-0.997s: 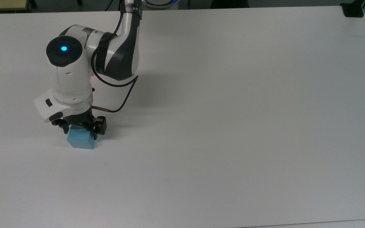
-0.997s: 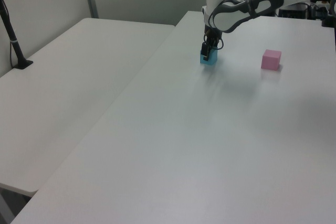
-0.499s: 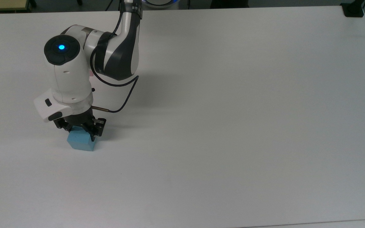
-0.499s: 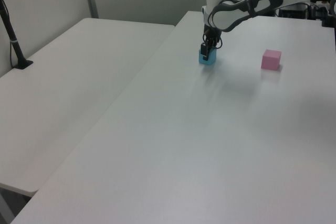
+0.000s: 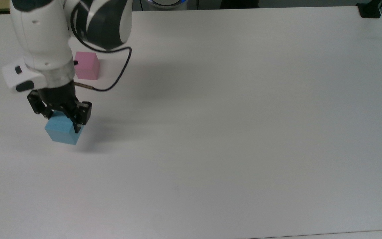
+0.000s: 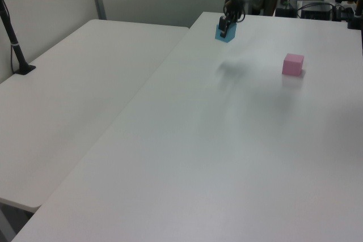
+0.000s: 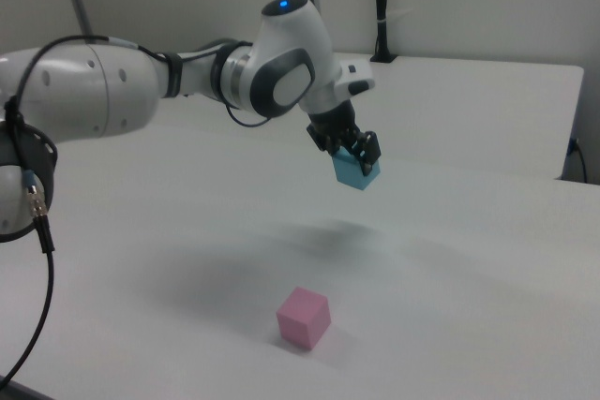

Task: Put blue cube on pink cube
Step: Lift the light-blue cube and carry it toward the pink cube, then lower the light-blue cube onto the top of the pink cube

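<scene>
We have lifted the blue cube (image 7: 356, 170) off the tabletop (image 5: 244, 116); a second ago it sat there. Our jaws clamp it in mid-air, the pink cube (image 7: 303, 318) well apart below, awaiting transport.

- Top view: the claw (image 5: 62, 117) sits in the left-centre of the frame, closed on the blue cube (image 5: 62, 130), which hangs below it.
- Top view: the pink cube (image 5: 87, 65) rests on the desk (image 5: 244, 116) in the upper left, above the blue cube and apart from it, just right of the arm (image 5: 45, 36).
- Left view: the blue cube (image 6: 225, 32) is held off the desk (image 6: 227, 157) in the upper centre; the pink cube (image 6: 292, 64) lies lower and to its right, well apart.
- Right view: the blue cube (image 7: 356, 171) hangs mid-frame under the claw (image 7: 351, 151), clear of the desk (image 7: 469, 259); the pink cube (image 7: 303, 318) stands on the desk below it, lower centre.
</scene>
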{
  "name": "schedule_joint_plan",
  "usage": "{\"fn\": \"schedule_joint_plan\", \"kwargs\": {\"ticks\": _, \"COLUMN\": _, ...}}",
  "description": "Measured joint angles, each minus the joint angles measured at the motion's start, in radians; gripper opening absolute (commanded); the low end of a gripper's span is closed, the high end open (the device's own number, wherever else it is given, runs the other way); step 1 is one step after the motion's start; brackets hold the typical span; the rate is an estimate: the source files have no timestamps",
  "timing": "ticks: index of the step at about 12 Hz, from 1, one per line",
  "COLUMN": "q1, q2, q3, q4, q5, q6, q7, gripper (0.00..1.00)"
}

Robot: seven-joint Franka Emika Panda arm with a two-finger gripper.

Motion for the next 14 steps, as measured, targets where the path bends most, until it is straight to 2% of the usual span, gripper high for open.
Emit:
{"fn": "schedule_joint_plan", "kwargs": {"ticks": 4, "q1": -0.004, "q2": -0.081, "q3": -0.008, "q4": -0.004, "q5": 0.0, "q6": -0.068, "q7": -0.03, "gripper": 0.41}}
{"fn": "schedule_joint_plan", "kwargs": {"ticks": 6, "q1": -0.014, "q2": -0.123, "q3": -0.01, "q4": -0.038, "q5": 0.0, "q6": -0.071, "q7": -0.04, "gripper": 0.41}}
{"fn": "schedule_joint_plan", "kwargs": {"ticks": 10, "q1": -0.018, "q2": -0.346, "q3": -0.008, "q4": -0.269, "q5": -0.008, "q6": -0.081, "q7": -0.082, "gripper": 0.41}}
{"fn": "schedule_joint_plan", "kwargs": {"ticks": 14, "q1": -0.014, "q2": -0.557, "q3": -0.001, "q4": -0.479, "q5": -0.066, "q6": -0.125, "q7": -0.091, "gripper": 0.4}}
